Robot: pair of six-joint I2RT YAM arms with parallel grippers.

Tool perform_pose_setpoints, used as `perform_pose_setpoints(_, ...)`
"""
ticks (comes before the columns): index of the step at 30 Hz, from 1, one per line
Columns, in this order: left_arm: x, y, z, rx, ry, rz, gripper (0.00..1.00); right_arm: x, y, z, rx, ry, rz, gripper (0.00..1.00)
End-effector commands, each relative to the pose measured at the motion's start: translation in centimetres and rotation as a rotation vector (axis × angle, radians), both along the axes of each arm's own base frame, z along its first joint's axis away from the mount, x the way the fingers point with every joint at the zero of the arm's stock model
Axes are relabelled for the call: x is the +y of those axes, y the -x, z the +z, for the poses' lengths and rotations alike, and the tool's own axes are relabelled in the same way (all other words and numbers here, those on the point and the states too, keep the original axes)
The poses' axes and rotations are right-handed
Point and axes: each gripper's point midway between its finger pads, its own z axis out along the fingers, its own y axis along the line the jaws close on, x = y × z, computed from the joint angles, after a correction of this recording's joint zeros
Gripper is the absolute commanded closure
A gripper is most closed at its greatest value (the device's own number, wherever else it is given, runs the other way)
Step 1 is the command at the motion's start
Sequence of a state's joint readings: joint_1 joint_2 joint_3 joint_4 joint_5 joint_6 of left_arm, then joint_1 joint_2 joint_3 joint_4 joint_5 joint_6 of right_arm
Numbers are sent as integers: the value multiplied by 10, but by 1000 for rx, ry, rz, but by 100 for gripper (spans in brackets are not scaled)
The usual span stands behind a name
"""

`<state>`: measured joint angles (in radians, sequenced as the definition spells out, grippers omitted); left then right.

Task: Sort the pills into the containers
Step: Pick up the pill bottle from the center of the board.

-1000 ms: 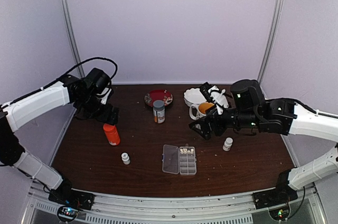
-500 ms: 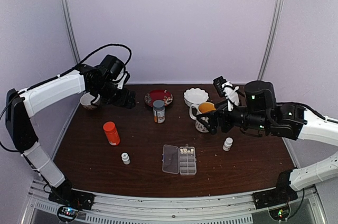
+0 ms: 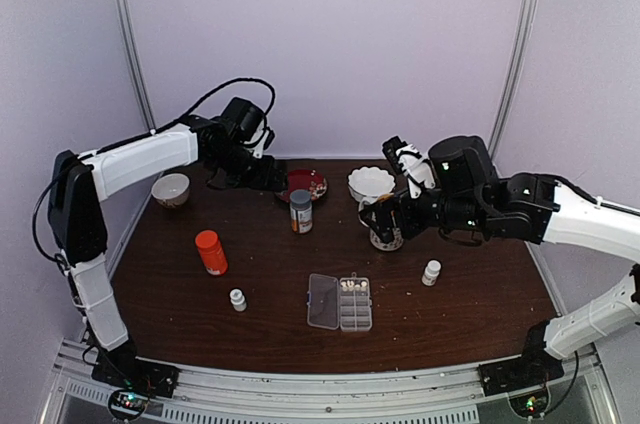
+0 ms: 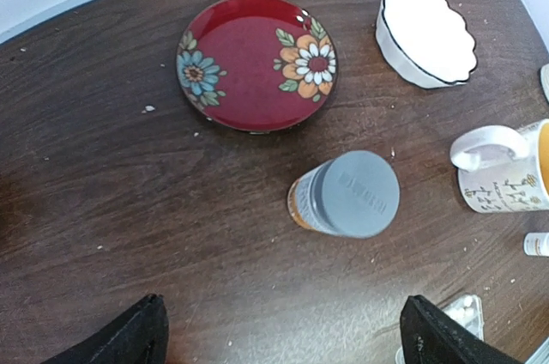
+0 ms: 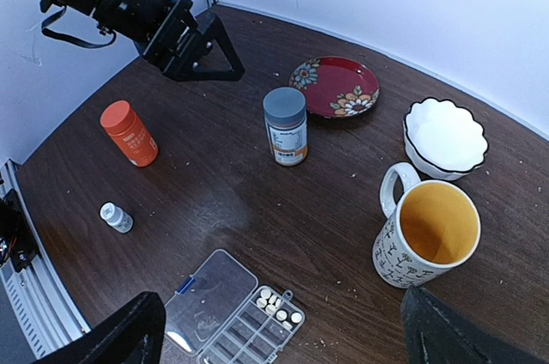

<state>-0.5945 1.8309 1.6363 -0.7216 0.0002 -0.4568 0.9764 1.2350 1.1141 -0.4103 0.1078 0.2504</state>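
The pill box [image 3: 340, 302] lies in the lower middle of the top view on the brown table [image 3: 480, 314]. Its clear lid is swung open and lies flat to the left. The pills [image 3: 354, 285] are a small pale cluster in the cells at the box's upper right; the other cells look bare.

The left gripper [image 3: 272, 180] hangs above the table in the upper middle of that view, just left of the red flowered plate [image 4: 257, 63]. Its fingers are spread wide and hold nothing. The right gripper [image 3: 382, 227] hangs right of centre over the mug [image 5: 426, 235], fingers also spread wide with nothing between them.

A grey-capped bottle [image 4: 347, 195] stands just below the plate, and a white scalloped bowl [image 4: 426, 33] sits right of it. An orange bottle [image 5: 129, 132] stands at the left, with a small white bottle [image 5: 116, 216] below it.
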Motion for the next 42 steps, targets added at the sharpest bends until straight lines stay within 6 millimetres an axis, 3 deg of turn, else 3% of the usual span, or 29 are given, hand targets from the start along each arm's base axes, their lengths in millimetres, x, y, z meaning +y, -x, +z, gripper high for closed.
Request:
perform_pose_setpoints(1, -27, -10, -16, 24, -15, 7, 2, -20, -4, 11, -22, -6, -84, 0)
perform_pose_setpoints(10, -56, -30, -40, 44, -32, 18, 2, -45, 8, -8, -23, 16, -109, 0)
perform_pose_setpoints(25, -70, -52, -56, 9, -122, 75, 10, -45, 1, -21, -37, 81, -119, 0)
perform_pose_setpoints(33, -72, -51, -58, 9, -127, 67, 28, -48, 1, -27, -41, 98, -126, 0)
perform_pose_setpoints(37, -71, -48, -59, 24, -132, 69, 28, -48, 0, -28, -41, 101, -128, 0)
perform_pose_setpoints(42, -74, -43, -62, 34, -130, 55, 40, -46, 0, -29, -37, 101, -128, 0)
